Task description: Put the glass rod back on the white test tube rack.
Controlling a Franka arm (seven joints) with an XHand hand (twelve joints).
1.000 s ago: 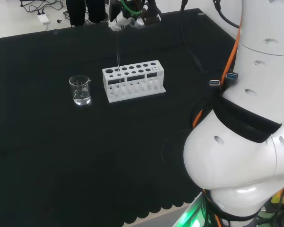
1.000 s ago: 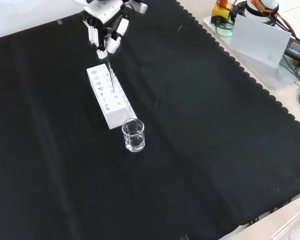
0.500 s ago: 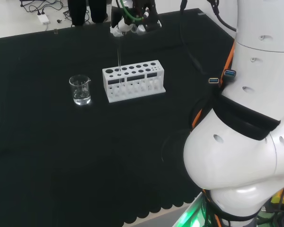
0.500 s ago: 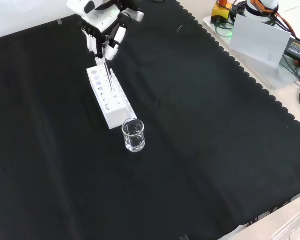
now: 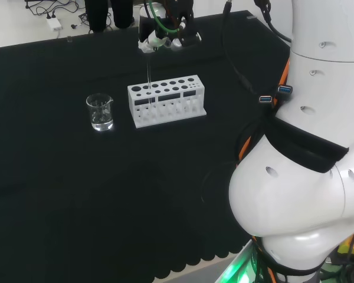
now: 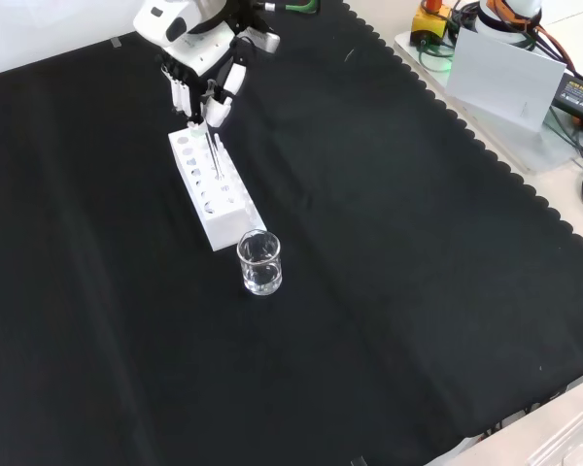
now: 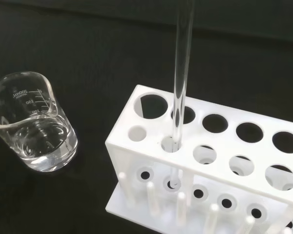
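Clear thin glass rod (image 7: 181,73) standing upright in a small front hole of the white plastic test tube rack (image 7: 219,161), lower end already through. Black and white hand (image 6: 206,60) above, fingers pinching the rod's top. Left: letting go.

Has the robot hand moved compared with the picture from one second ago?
Yes. In the front view the robot hand has come lower, closer to the white rack, with the glass rod in a hole.

Glossy white arm links (image 5: 301,194) with a black band, orange cables and a green hose beside the black-and-white hand (image 6: 206,60).
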